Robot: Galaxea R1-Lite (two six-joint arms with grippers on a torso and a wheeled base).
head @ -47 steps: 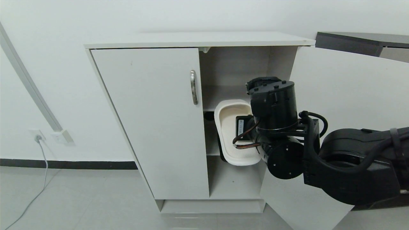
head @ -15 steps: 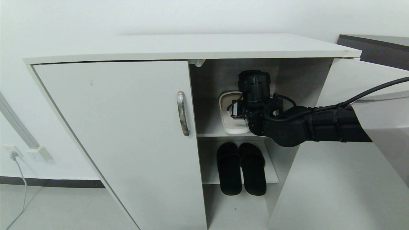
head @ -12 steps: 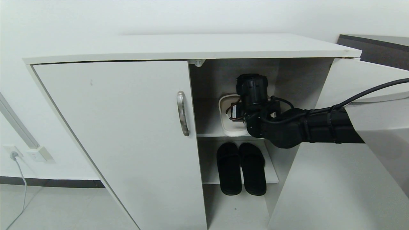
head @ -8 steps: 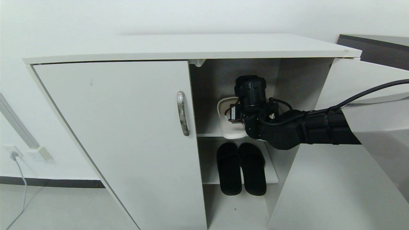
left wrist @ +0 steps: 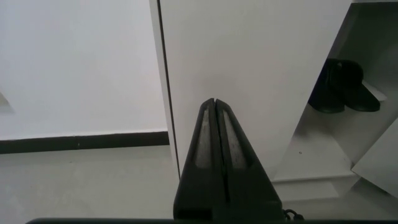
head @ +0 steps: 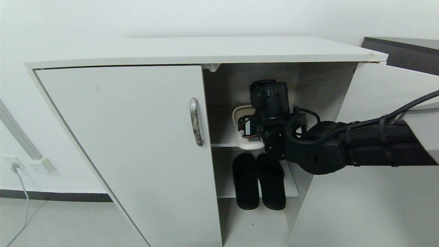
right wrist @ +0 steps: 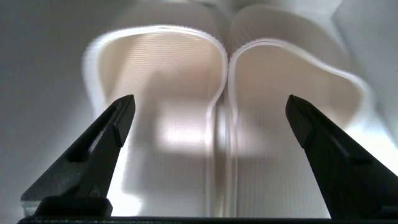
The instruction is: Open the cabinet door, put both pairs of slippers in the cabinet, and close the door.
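Two pairs shelved: white slippers point(right wrist: 174, 93) on upper shelf point(head: 223, 135), black slippers point(head: 259, 181) on lower shelf point(head: 291, 187). Right fingers point(right wrist: 102, 146) wide apart, now clear of white pair, arm point(head: 343, 147) drawing back. Left fingers point(left wrist: 205, 137) together, low outside cabinet point(head: 205, 51). Leaves only closing right door point(head: 370, 89).

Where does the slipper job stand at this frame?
Done: right door open, black slippers on the middle shelf. In hand: white slippers lie on the upper shelf, the right tool open at them. Left: pull the arm out and close the door.
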